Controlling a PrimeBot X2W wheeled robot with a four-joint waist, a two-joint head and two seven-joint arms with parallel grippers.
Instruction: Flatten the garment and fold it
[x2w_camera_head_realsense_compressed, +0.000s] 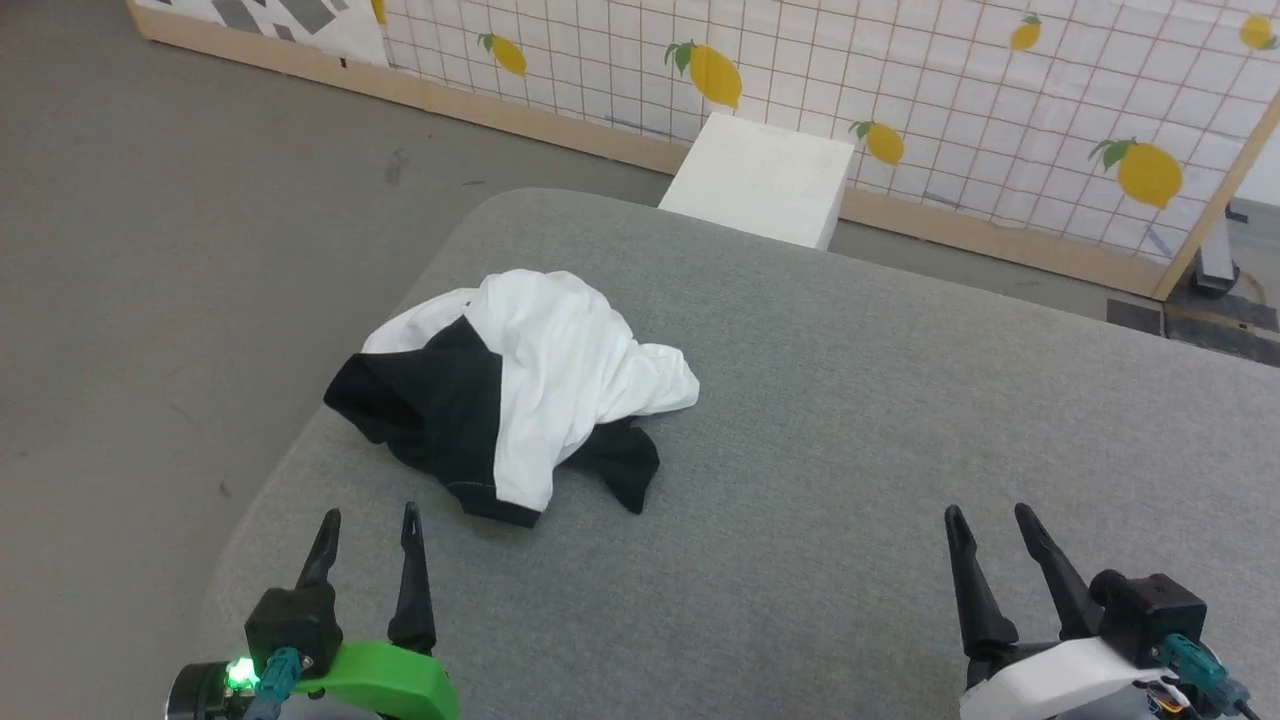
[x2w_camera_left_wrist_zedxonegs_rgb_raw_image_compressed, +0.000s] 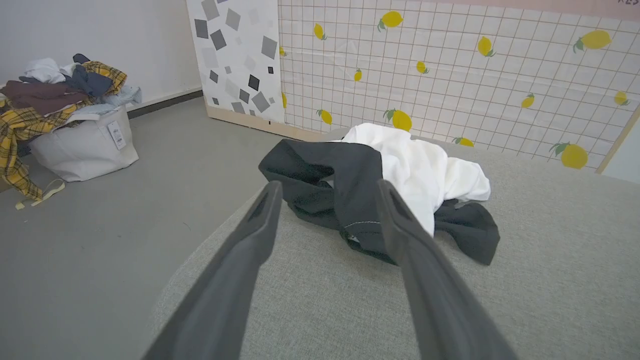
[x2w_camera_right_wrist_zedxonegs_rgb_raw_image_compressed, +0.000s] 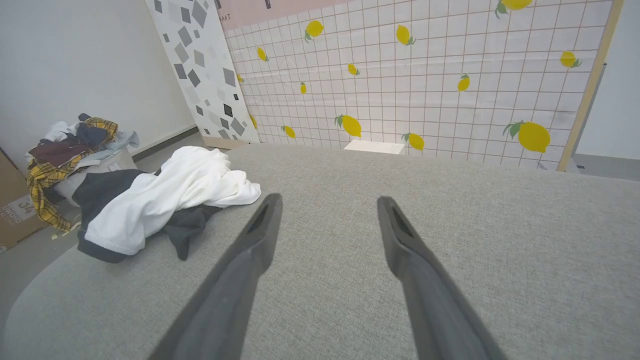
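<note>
Left gripper (x2w_camera_head_realsense_compressed: 370, 512): 2 long black tapered fingers (x2w_camera_head_realsense_compressed: 412, 590), bright green mount (x2w_camera_head_realsense_compressed: 390, 678), lit green LED (x2w_camera_head_realsense_compressed: 238, 672), teal plug (x2w_camera_head_realsense_compressed: 280, 668). Right gripper (x2w_camera_head_realsense_compressed: 987, 510): same black fingers w/ white shell (x2w_camera_head_realsense_compressed: 1050, 680), teal connector (x2w_camera_head_realsense_compressed: 1190, 660) + thin wires (x2w_camera_head_realsense_compressed: 1168, 696).

Bright, diffuse light is filling the room, and I am seeing no glare. The garment (x2w_camera_head_realsense_compressed: 520, 380) is casting only a thin, soft shadow on the grey padded surface (x2w_camera_head_realsense_compressed: 850, 420). My wrist cameras are bending the lemon-print wall (x2w_camera_right_wrist_zedxonegs_rgb_raw_image_compressed: 425, 75) grid near the edges. My left end effector (x2w_camera_left_wrist_zedxonegs_rgb_raw_image_compressed: 327, 186) and right end effector (x2w_camera_right_wrist_zedxonegs_rgb_raw_image_compressed: 327, 200) are blurring toward the bottom edge.
</note>
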